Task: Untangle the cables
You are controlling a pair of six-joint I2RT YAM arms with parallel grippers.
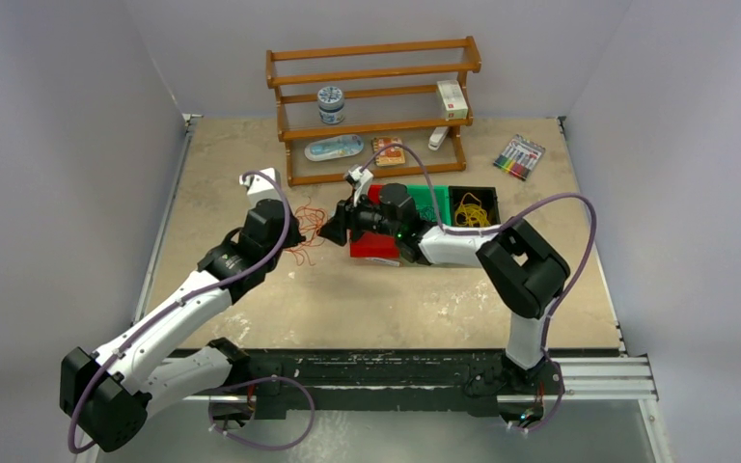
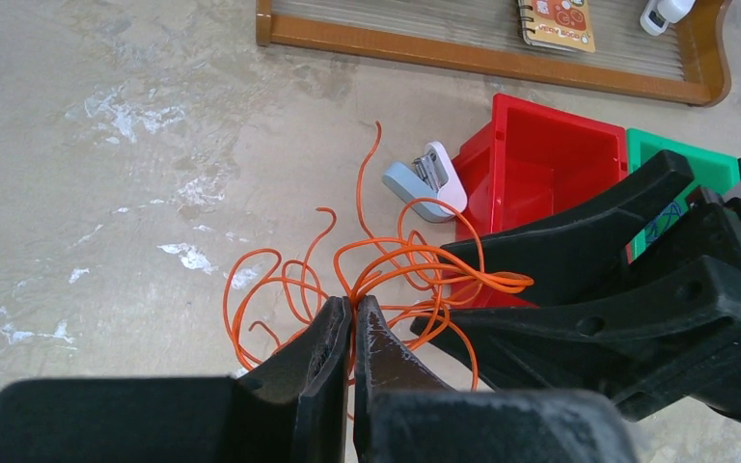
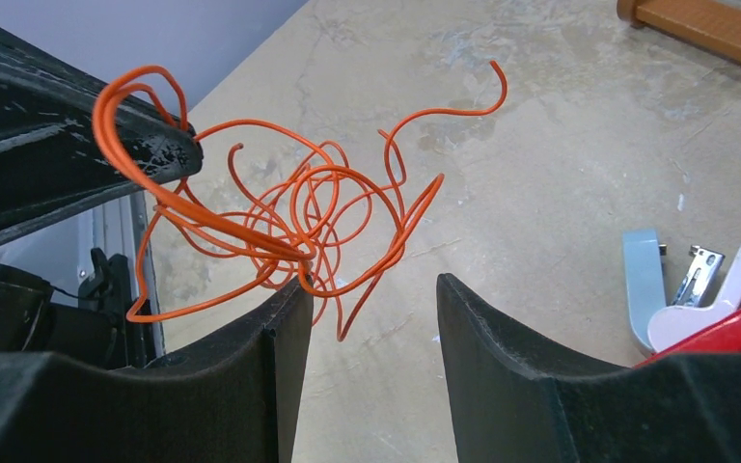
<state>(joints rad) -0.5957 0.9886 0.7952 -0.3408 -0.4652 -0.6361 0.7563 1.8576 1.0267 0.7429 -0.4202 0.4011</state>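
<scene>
Mottled beige table (image 1: pixel 367 309), two tools nose to nose beside the red bin (image 2: pixel 540 145): knot-tightening hazard noted.
I find the left tool (image 2: pixel 352 304) pinched fully shut on a few strands of the orange cables (image 3: pixel 299 207), which hang above the table between the tools. The right tool (image 3: pixel 369 285) stands half open, gripping nothing, with loops against one finger. Closing it across several loops and pulling would, in my judgement, cinch the tangle or drag strands out of the left pinch.
</scene>
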